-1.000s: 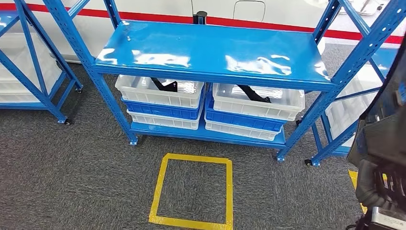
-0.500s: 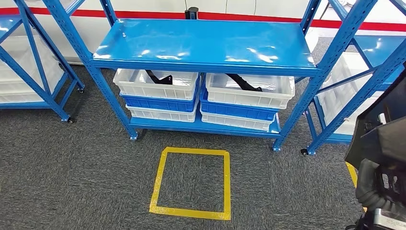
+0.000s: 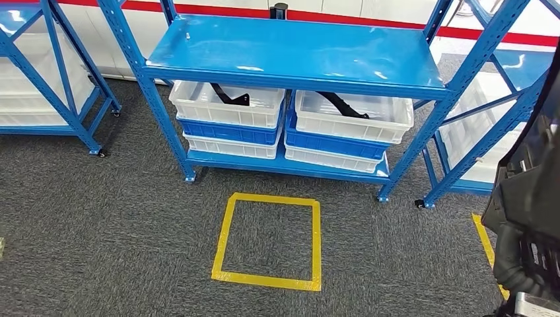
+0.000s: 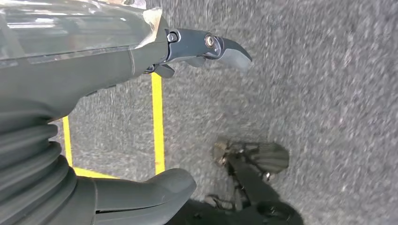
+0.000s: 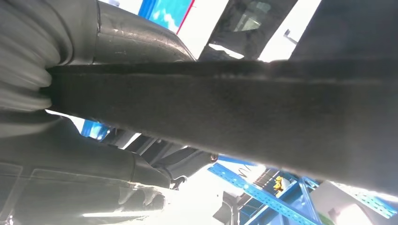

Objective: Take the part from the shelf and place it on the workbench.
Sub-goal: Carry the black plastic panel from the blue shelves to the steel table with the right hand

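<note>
My left hand (image 4: 94, 117) hangs over the grey carpet (image 3: 99, 224), fingers apart and holding nothing, with yellow tape lines beneath it. On the floor at six o'clock from the blue metal shelf rack (image 3: 297, 53) lies a square of yellow tape (image 3: 269, 242). On the rack's bottom level two stacks of white and blue plastic crates (image 3: 228, 122) sit side by side; a black angled part (image 3: 231, 98) rests in the top left crate and another black part (image 3: 342, 104) in the top right one. At three o'clock my right hand (image 5: 75, 154) grips a long dark flat part (image 5: 225, 112), whose black bulk rises along the right edge of the head view.
</note>
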`<state>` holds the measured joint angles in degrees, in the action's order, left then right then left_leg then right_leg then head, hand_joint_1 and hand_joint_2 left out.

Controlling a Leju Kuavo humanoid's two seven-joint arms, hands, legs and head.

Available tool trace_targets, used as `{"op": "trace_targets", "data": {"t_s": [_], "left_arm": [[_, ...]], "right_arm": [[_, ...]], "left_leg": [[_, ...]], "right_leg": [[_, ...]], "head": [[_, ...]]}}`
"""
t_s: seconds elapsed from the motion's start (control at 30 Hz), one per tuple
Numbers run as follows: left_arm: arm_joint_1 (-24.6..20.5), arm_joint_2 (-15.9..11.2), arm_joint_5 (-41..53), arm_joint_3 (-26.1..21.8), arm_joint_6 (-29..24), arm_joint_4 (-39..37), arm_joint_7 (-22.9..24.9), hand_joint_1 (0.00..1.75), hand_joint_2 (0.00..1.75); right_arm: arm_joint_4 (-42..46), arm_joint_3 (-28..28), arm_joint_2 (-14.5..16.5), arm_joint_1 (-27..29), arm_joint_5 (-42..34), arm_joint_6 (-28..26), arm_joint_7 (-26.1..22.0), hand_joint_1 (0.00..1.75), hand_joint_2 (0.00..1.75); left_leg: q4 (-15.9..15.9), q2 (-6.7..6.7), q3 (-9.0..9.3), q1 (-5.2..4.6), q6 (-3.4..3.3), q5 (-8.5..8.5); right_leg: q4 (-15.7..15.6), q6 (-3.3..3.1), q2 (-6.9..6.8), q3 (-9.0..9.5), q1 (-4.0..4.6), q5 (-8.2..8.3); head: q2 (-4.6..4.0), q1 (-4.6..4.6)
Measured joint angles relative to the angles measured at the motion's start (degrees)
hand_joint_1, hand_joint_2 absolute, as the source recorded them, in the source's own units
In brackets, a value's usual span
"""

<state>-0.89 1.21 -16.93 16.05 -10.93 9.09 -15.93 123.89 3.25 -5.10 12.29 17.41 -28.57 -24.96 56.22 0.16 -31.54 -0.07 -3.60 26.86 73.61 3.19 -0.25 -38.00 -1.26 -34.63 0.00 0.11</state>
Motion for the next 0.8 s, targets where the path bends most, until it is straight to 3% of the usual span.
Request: {"op": "trace_targets", "data": {"t_s": [0.03,0.1,0.17,0.23,0.3,0.37,0.43,0.47,0.5,0.53,0.57,0.6,0.67,0.7,0.8], "left_arm": [[0.02,0.01,0.02,0.05,0.04,0.00,0.00,0.00,1.75],[-0.02,0.05,0.10,0.11,0.07,0.00,0.00,0.00,1.75],[-0.16,0.07,0.19,0.16,0.07,0.00,0.00,0.00,1.75],[-0.23,0.02,0.29,0.23,0.07,0.00,0.00,0.00,1.75],[-0.14,-0.12,0.40,0.34,0.05,-0.01,0.01,0.00,1.75],[-0.07,-0.21,0.49,0.49,0.06,-0.02,0.02,0.00,1.75],[-0.06,-0.16,0.57,0.57,0.08,-0.02,0.02,0.00,1.75],[-0.03,-0.16,0.58,0.60,0.08,-0.02,0.02,0.00,1.75],[0.02,-0.15,0.58,0.61,0.09,-0.02,0.02,0.00,1.75],[0.07,-0.17,0.58,0.62,0.09,-0.02,0.02,0.00,1.75],[0.09,-0.20,0.58,0.62,0.09,-0.02,0.02,0.00,1.75],[0.08,-0.21,0.56,0.62,0.09,-0.02,0.02,0.00,1.75],[-0.03,-0.25,0.50,0.62,0.09,-0.02,0.02,0.00,1.75],[-0.08,-0.24,0.44,0.62,0.08,-0.02,0.02,0.00,1.75],[-0.08,-0.16,0.19,0.62,0.05,-0.02,0.03,0.00,1.75]], "right_arm": [[0.00,0.01,0.01,0.03,0.03,0.00,0.00,1.75,1.75],[0.00,0.02,-0.01,0.04,0.19,0.01,-0.01,1.75,1.75],[0.03,0.03,-0.03,0.15,0.47,0.01,-0.06,1.75,1.75],[0.09,0.04,-0.08,0.29,0.63,0.00,-0.10,1.75,1.75],[0.15,0.02,-0.12,0.28,0.71,0.00,-0.11,1.75,1.75],[0.22,0.01,-0.14,0.30,0.79,0.00,-0.11,1.75,1.75],[0.27,0.01,-0.15,0.42,0.98,0.00,-0.11,1.75,1.75],[0.28,0.00,-0.15,0.49,1.15,0.01,-0.10,1.75,1.75],[0.28,-0.02,-0.15,0.53,1.39,0.01,-0.10,1.75,1.75],[0.28,-0.04,-0.15,0.55,1.62,0.02,-0.09,1.75,1.75],[0.28,-0.07,-0.15,0.56,1.90,0.04,-0.09,1.75,1.75],[0.29,-0.10,-0.15,0.55,2.20,0.08,-0.08,1.75,1.75],[0.32,-0.16,-0.13,0.53,2.80,0.25,0.02,1.75,1.75],[0.34,-0.21,-0.11,0.51,3.16,0.39,0.09,1.75,1.75],[0.40,-0.56,-0.02,0.43,4.00,0.94,0.28,1.75,1.75]], "left_leg": [[0.03,-0.23,-0.33,-0.01,0.15,-0.29],[0.09,-0.89,-0.54,0.02,0.57,-0.78],[0.22,-1.56,-0.77,-0.09,1.11,-1.36],[0.35,-2.38,-1.27,-0.25,1.72,-1.98],[0.92,-2.75,-1.91,-0.23,2.28,-1.80],[4.52,-1.86,-3.70,-0.04,2.92,0.93],[12.16,-0.91,-6.98,0.29,3.64,5.29],[15.56,-0.75,-8.30,0.48,3.94,6.60],[17.33,-0.59,-8.81,0.66,4.18,6.83],[16.76,-0.36,-8.15,0.84,4.35,5.90],[13.92,0.05,-6.38,1.01,4.44,4.18],[9.74,1.10,-3.91,1.13,4.44,2.36],[2.86,3.41,-0.04,0.79,4.00,0.33],[1.30,4.07,0.68,0.53,3.60,0.19],[0.44,2.61,0.26,0.18,2.13,0.01]], "right_leg": [[-1.88,0.46,0.05,1.77,-0.01,0.70],[-10.77,0.95,1.16,7.71,-0.02,2.91],[-17.32,0.49,2.66,11.81,0.15,4.39],[-18.21,-0.14,2.77,12.11,0.43,4.73],[-18.31,-0.80,1.87,11.58,-0.11,4.93],[-18.43,-1.83,0.69,11.21,-0.60,5.32],[-18.38,-2.50,-0.59,10.83,-0.37,5.58],[-18.35,-2.59,-1.23,10.60,-0.30,5.66],[-18.31,-2.65,-1.86,10.43,-0.26,5.72],[-18.27,-2.67,-2.44,10.32,-0.27,5.74],[-18.23,-2.61,-2.99,10.35,-0.32,5.69],[-18.19,-2.48,-3.49,10.56,-0.28,5.61],[-18.08,-2.02,-4.41,10.82,0.07,5.48],[-18.05,-1.73,-4.88,10.95,0.29,5.46],[-18.08,-0.63,-6.05,11.09,0.46,5.31]], "head": [[0.00,0.00],[0.00,0.02],[0.00,0.00],[0.00,-0.06],[0.00,-0.12],[0.00,-0.44],[0.00,-0.73],[0.00,-0.75],[0.00,-0.76],[0.00,-0.77],[0.00,-0.77],[0.00,-0.79],[0.00,-0.79],[0.00,-0.75],[0.01,-0.51]]}}
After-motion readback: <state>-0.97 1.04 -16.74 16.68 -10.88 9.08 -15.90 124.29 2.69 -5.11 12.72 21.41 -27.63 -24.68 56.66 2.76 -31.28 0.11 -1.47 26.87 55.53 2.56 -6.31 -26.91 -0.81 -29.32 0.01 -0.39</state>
